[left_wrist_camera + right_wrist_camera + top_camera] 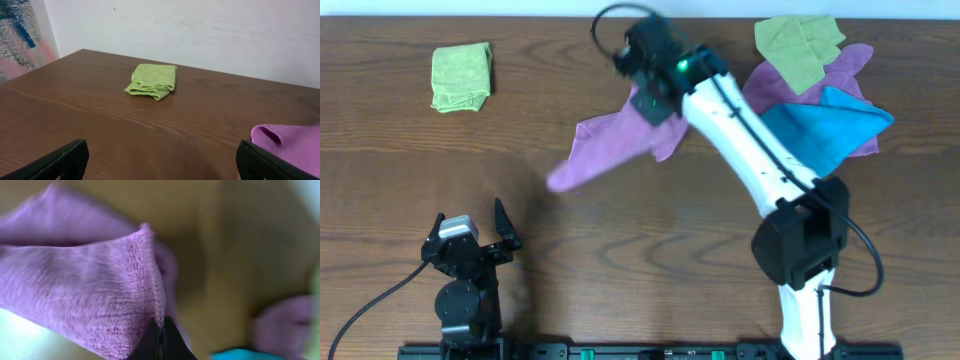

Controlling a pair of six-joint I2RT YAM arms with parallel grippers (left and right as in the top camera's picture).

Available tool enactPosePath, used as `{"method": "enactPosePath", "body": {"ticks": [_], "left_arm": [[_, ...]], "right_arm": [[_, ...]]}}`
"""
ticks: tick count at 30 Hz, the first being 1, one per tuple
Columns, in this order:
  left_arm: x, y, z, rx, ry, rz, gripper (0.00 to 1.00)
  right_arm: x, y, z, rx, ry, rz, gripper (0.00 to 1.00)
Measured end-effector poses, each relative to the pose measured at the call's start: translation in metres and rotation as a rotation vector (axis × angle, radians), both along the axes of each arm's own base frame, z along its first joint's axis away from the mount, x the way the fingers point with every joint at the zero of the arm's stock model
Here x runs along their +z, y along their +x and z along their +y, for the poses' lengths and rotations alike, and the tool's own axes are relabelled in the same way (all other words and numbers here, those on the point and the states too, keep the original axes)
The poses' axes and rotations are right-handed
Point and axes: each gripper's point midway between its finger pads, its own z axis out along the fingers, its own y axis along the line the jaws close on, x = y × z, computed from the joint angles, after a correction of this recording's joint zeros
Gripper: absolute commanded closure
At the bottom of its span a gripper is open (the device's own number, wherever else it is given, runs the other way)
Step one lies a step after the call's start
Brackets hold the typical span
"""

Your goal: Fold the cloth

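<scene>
Purple cloth (605, 150) crumpled into long diagonal strip mid-table, one edge raised, far tip blurred.

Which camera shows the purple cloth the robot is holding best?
The overhead view: the purple cloth shows almost whole, pinched by the right gripper. The right wrist view gives only a blurry close-up of it; the left wrist view catches just one edge.

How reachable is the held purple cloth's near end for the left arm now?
Probably yes. The left claw is open and empty, and only table lies between it and the trailing end of the cloth. The right claw pinches the far edge, out of that path. Blur suggests the cloth is moving.
</scene>
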Motion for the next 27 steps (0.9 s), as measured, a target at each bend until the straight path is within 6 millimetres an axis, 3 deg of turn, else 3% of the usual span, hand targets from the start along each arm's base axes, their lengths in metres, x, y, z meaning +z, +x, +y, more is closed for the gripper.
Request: {"method": "enactPosePath", "body": {"ticks": [4, 6, 10, 13, 21, 27], "left_arm": [[0.000, 0.000, 0.000, 0.000, 0.000, 0.000, 0.05], [0.000, 0.000, 0.000, 0.000, 0.000, 0.000, 0.05], [0.000, 0.000, 0.000, 0.000, 0.000, 0.000, 0.05], [0.000, 0.000, 0.000, 0.000, 0.000, 0.000, 0.05], [0.000, 0.000, 0.000, 0.000, 0.000, 0.000, 0.05], [0.000, 0.000, 0.000, 0.000, 0.000, 0.000, 0.05]], "right_arm": [[0.060, 0.030, -0.038, -0.122, -0.005, -0.141, 0.99], [0.084, 0.035, -0.054, -0.165, -0.003, -0.181, 0.99], [0.123, 0.028, -0.065, -0.191, 0.006, -0.224, 0.99], [0.142, 0.012, -0.062, -0.170, 0.024, -0.223, 0.99], [0.153, -0.028, -0.060, -0.113, 0.072, -0.133, 0.99], [0.198, -0.098, -0.081, -0.078, 0.128, -0.115, 0.99]]}}
